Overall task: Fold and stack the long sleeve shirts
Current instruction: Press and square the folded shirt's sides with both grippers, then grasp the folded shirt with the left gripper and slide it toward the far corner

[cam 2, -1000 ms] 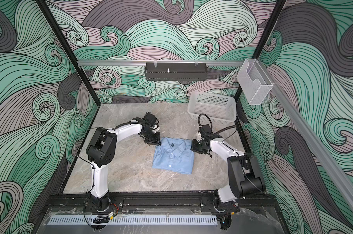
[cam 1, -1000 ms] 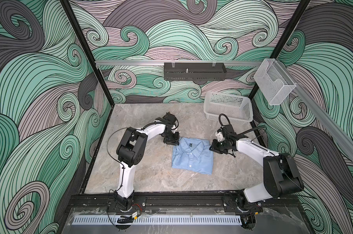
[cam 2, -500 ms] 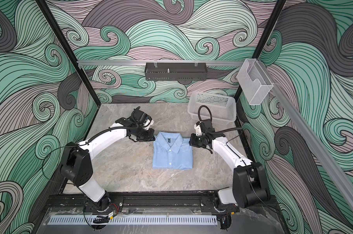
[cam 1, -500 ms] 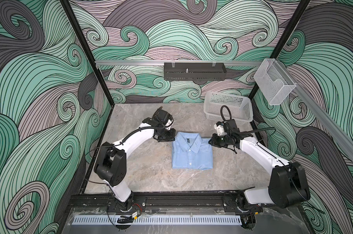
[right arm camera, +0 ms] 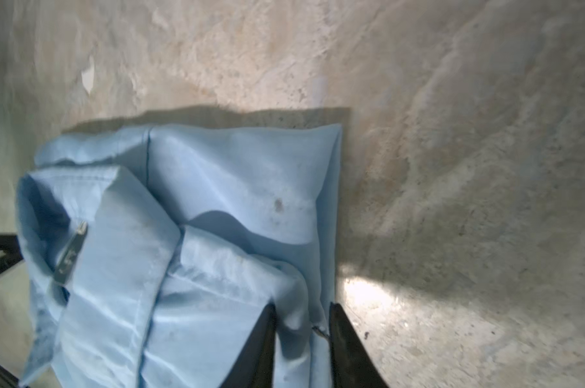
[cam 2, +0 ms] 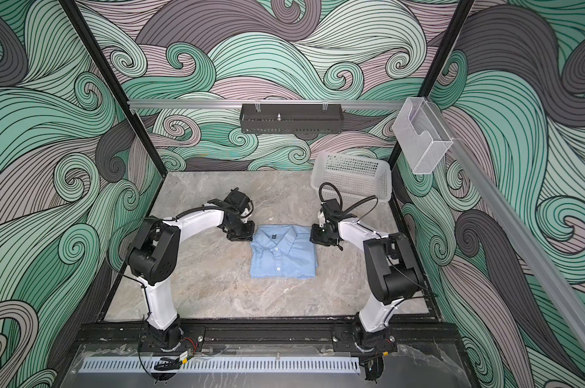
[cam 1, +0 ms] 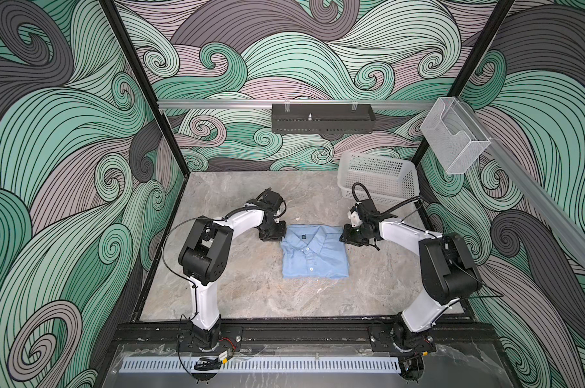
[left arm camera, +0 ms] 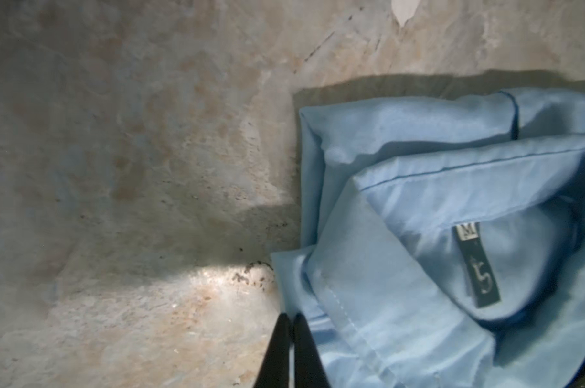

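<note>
In the middle of the grey marble tabletop (cam 1: 251, 285), one light blue shirt (cam 1: 313, 252), folded into a neat rectangle, front up, collar toward the back wall. Inside the collar, one dark neck label (left arm camera: 477, 265). Two tools, one at each collar-end corner of the shirt. At the left corner, left tool (cam 1: 272, 235), low over the tabletop and at the fabric edge, jaws only a narrow slit apart in the left wrist view, the shirt's edge pinched between them. At the right corner, right tool (cam 1: 346, 236), spread moderately wide, astride the folded edge, cloth lying between its two dark fingers (right arm camera: 261, 346). In the back right corner, one white perforated basket (cam 1: 378, 178), well apart from the shirt.
</note>
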